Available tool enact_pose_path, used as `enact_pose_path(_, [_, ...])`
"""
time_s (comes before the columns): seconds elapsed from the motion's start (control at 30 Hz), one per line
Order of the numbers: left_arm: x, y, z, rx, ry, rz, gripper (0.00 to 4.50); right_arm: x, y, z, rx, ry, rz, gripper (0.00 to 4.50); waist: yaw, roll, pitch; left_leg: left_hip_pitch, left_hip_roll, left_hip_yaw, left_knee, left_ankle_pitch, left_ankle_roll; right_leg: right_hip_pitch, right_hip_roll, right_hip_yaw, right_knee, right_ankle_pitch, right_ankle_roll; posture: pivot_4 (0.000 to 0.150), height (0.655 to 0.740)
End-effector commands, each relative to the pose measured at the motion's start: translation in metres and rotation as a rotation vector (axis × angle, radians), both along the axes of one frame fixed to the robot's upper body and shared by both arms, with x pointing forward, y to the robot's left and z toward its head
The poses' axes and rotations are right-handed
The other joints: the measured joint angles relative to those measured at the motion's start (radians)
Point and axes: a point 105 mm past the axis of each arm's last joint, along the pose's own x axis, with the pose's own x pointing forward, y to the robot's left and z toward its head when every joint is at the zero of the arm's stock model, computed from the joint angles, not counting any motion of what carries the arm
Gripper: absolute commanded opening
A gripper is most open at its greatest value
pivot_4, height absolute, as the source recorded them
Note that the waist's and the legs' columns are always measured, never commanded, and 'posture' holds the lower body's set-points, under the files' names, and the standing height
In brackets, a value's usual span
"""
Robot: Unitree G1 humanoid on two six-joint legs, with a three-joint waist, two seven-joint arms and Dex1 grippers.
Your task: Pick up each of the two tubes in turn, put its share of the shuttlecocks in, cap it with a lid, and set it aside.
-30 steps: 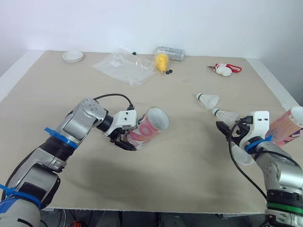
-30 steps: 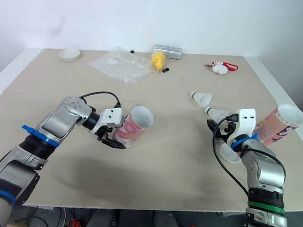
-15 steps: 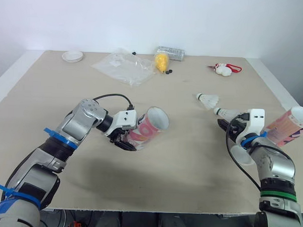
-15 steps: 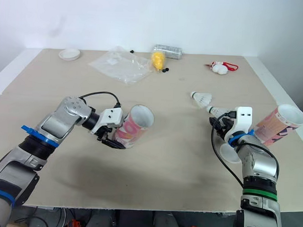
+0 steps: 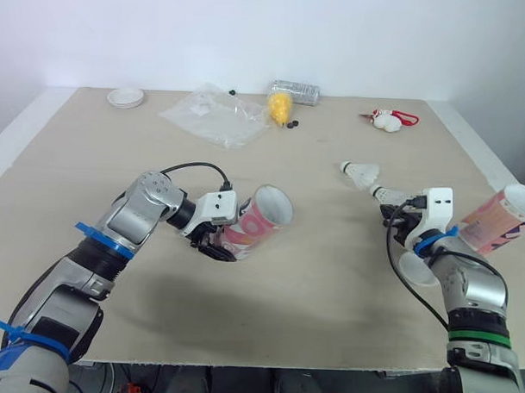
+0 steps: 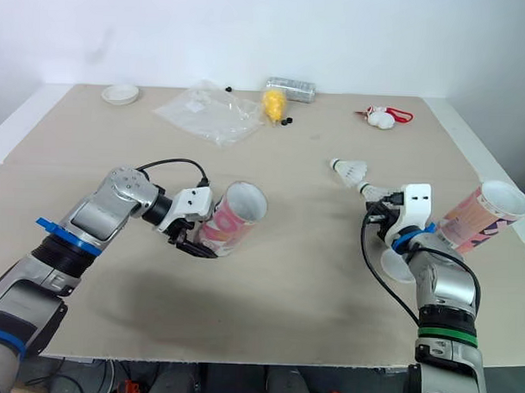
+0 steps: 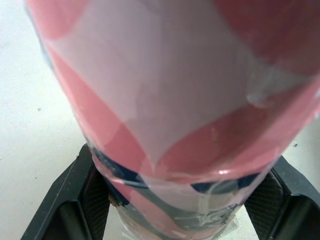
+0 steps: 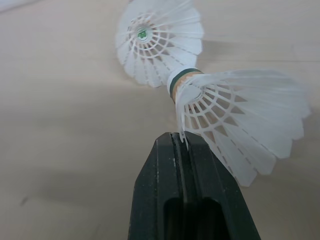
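Pink tube [image 5: 260, 221] half-hides left tool [image 5: 218, 244]; right tool [image 8: 182, 142] pinches shuttlecock [image 8: 240, 125].

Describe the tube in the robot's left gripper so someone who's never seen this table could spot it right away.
On the beige table, look left of centre, nearer the robot than the clear plastic bag. There the left gripper clamps the lower end of a pink-and-white tube, tilted with its open mouth raised. The other tube sits at the table's right edge, with no gripper on it.

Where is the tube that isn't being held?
Left eye view: the loose tube lies at the table's right edge, just right of the right gripper.
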Motion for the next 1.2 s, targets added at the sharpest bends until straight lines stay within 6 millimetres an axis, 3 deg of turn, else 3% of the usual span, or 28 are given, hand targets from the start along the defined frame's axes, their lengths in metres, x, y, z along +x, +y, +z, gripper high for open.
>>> enact_pose_path(0.03, [-0.001,0.003,-0.005,0.011,0.015,0.014,3.27,-0.013,0.003,0.042,-0.130,-0.114,0.059,0.02,0.003,0.001,0.000,0.000,0.000,0.000,0.000,0.000,0.000,0.000,0.000,0.000,0.000,0.000,0.000,0.150,0.7400])
enact_pose_path(0.2, [0.001,0.004,-0.006,0.011,0.018,0.017,3.27,-0.034,0.013,0.089,-0.289,-0.220,0.122,0.02,0.001,0.001,0.000,0.000,0.000,0.000,0.000,0.000,0.000,0.000,0.000,0.000,0.000,-0.001,0.000,0.150,0.7400])
enact_pose_path(0.33, [0.004,0.004,-0.007,0.017,0.018,0.016,3.27,-0.056,0.049,0.150,-0.415,-0.387,0.323,0.02,0.001,0.002,0.000,0.000,0.000,0.000,0.000,0.000,0.000,0.000,0.000,0.000,0.000,-0.002,-0.003,0.150,0.7400])
enact_pose_path(0.4, [0.006,0.004,-0.007,0.018,0.017,0.014,3.27,-0.069,0.074,0.164,-0.507,-0.436,0.487,0.02,0.001,0.001,0.000,0.001,0.000,0.000,0.001,0.000,0.000,0.000,-0.001,0.000,0.000,-0.002,-0.004,0.150,0.7400])
enact_pose_path(0.5, [0.008,0.002,-0.006,0.018,0.013,0.011,3.27,-0.087,0.105,0.170,-0.611,-0.474,0.706,0.02,0.003,0.000,0.000,0.001,0.000,0.000,0.001,0.000,0.000,0.001,0.000,-0.001,0.000,-0.002,-0.004,0.150,0.7400])
enact_pose_path(0.63, [0.010,0.000,-0.006,0.010,0.013,0.013,3.27,-0.105,0.137,0.164,-0.887,-0.521,0.997,0.02,0.002,0.001,0.000,0.001,0.000,0.002,0.002,0.000,0.000,0.001,-0.002,0.000,-0.001,-0.002,-0.004,0.150,0.7400])
enact_pose_path(0.87, [0.011,0.000,-0.005,0.003,0.020,0.024,3.27,-0.107,0.159,0.159,-0.993,-0.582,1.189,0.02,0.003,0.000,0.000,0.000,0.000,0.002,0.002,0.000,0.000,0.001,-0.002,-0.001,-0.001,-0.002,-0.004,0.150,0.7400])
enact_pose_path(1.2, [0.010,-0.003,-0.004,-0.009,0.018,0.030,3.27,-0.091,0.168,0.144,-1.046,-0.573,1.267,0.02,0.004,0.000,0.000,0.000,0.000,0.002,0.002,0.000,0.000,0.000,-0.002,-0.001,-0.001,-0.002,-0.004,0.150,0.7400])
